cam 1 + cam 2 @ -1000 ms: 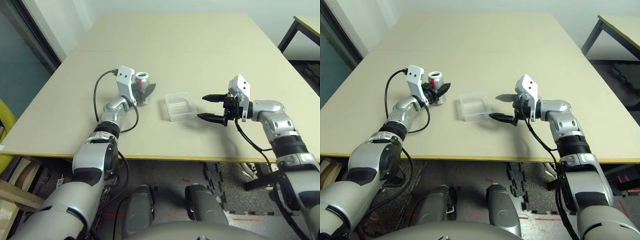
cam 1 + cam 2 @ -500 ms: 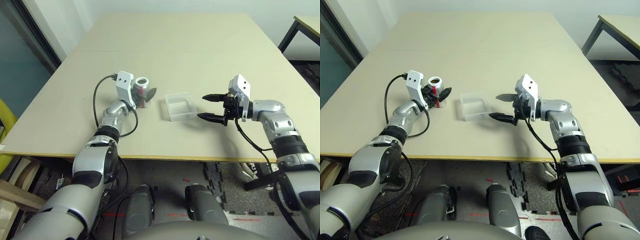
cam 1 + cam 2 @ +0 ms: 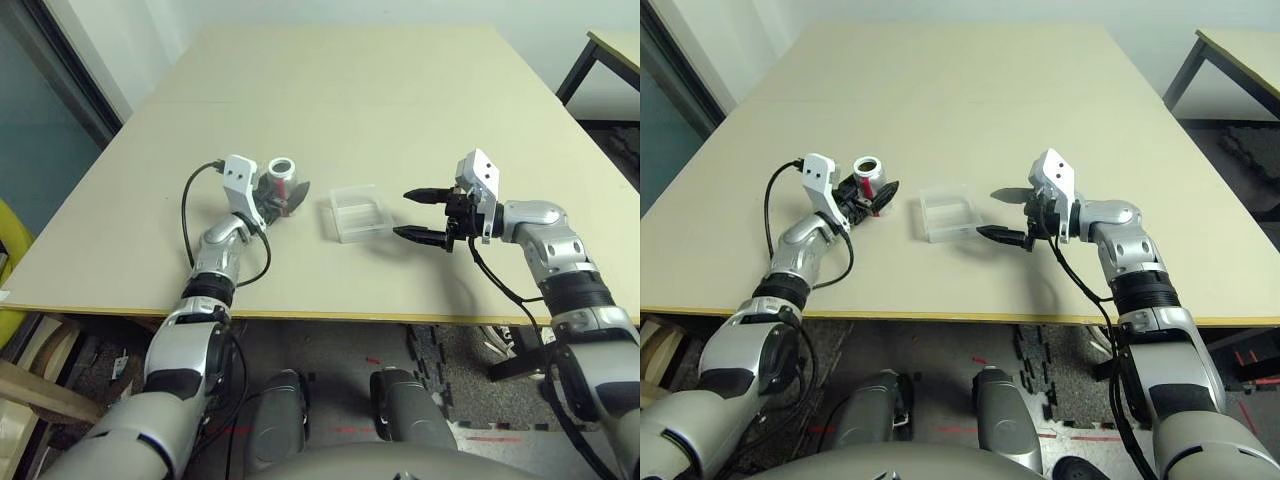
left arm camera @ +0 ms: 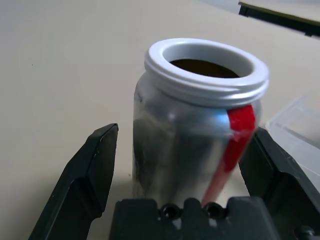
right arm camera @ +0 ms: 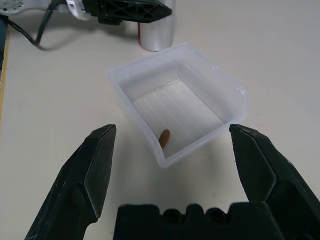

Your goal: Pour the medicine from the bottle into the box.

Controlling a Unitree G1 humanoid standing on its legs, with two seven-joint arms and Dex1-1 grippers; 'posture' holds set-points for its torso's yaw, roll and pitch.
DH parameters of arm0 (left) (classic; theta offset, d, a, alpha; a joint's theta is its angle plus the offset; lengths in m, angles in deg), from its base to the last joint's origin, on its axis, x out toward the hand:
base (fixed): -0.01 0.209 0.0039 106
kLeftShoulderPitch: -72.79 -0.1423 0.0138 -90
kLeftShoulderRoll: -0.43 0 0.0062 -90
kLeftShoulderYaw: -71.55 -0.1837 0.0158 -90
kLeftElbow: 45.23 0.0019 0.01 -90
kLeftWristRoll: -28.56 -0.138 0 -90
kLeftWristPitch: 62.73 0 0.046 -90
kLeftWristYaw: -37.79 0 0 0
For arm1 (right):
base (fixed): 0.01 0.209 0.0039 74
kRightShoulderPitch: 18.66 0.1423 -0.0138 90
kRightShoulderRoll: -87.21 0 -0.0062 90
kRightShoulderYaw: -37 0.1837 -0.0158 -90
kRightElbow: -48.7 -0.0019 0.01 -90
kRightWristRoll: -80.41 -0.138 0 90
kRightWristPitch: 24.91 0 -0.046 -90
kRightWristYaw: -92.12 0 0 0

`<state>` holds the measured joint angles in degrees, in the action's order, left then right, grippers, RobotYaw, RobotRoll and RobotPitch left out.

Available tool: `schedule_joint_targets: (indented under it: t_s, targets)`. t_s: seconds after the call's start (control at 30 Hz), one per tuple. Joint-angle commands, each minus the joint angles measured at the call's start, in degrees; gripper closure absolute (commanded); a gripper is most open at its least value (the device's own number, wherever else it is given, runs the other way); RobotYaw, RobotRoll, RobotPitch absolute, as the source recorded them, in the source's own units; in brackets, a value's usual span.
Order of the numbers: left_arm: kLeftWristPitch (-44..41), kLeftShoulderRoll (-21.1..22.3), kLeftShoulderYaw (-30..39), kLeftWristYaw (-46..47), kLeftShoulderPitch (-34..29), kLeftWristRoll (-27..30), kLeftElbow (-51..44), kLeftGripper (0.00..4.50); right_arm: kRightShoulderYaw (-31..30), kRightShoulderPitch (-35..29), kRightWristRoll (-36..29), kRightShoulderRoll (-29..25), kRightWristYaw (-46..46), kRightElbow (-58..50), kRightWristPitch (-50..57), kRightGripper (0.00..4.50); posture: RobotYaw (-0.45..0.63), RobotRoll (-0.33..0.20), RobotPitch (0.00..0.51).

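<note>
On table, centre-left of frame: bottle (image 3: 282, 182) stands upright, cap off, mouth open, red mark on its side
Box: box (image 3: 357, 212) just right of bottle, mid-frame, not touching it
Box contents: one small brown pill (image 5: 164, 137) on the ridged bottom, near one wall
Left gripper: left gripper (image 3: 285, 192) has fingers spread wide either side of bottle, gaps visible both sides in left wrist view, no grip
Right gripper: right gripper (image 3: 421, 213) has fingers spread wide, nothing between them, hangs just right of box, pointing at it
Risk 1: left fingers sit close around bottle; a sideways drift on pulling away could clip it and tip it, open mouth spills what's left
Risk 2: box is light; right fingertips nudging it could slide it or bounce the pill out
Counts: bottles 1, boxes 1, pills seen 1, grippers 2
</note>
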<state>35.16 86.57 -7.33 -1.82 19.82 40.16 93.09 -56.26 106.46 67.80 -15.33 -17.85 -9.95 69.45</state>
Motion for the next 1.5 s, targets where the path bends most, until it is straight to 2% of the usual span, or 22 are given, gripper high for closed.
schedule_joint_targets:
  t_s: [0.03,0.4,0.53,0.67,0.87,1.07,1.13,1.3,1.5]
  targets:
    - [-4.03,0.24,-0.87,-0.98,-3.74,1.82,-7.03,0.02,0.72,0.54,-0.04,-0.12,-0.70,1.23,-0.75,0.00,-0.16,0.000,0.077]
    - [-15.28,1.39,-0.58,2.41,-19.19,6.43,-34.86,0.02,3.11,1.07,-1.02,0.20,-2.94,3.80,-1.58,0.00,-0.14,0.000,0.062]
    - [-19.17,2.44,1.97,5.68,-22.34,9.29,-44.35,0.02,7.61,1.54,-2.86,1.19,-9.21,5.65,-1.30,0.00,-0.13,0.000,0.058]
    - [-20.71,4.93,6.22,8.60,-22.76,11.69,-47.33,0.02,13.00,1.86,-4.76,1.93,-17.06,8.18,-1.64,0.00,-0.11,0.000,0.053]
    - [-20.39,11.08,11.13,9.30,-19.74,13.32,-41.72,0.02,19.79,2.19,-6.13,1.69,-27.99,12.21,-3.52,0.00,-0.11,0.000,0.046]
    - [-16.53,16.72,14.37,8.55,-12.35,12.83,-27.77,0.02,24.09,2.59,-5.48,-0.17,-37.33,16.36,-7.11,0.00,-0.11,0.000,0.043]
    - [-14.74,18.40,14.73,8.25,-9.77,12.39,-22.99,0.02,23.82,2.48,-4.54,-0.99,-38.53,16.91,-8.83,0.00,-0.12,0.000,0.043]
    - [-10.76,21.06,14.20,7.46,-4.88,11.25,-14.05,0.02,24.33,1.81,-4.14,-1.95,-41.04,16.55,-11.66,0.00,-0.12,0.000,0.047]
    - [-7.89,22.52,14.06,6.81,-1.84,10.61,-7.23,0.02,26.18,0.40,-4.67,-4.23,-43.57,17.22,-11.97,0.00,-0.12,0.000,0.056]
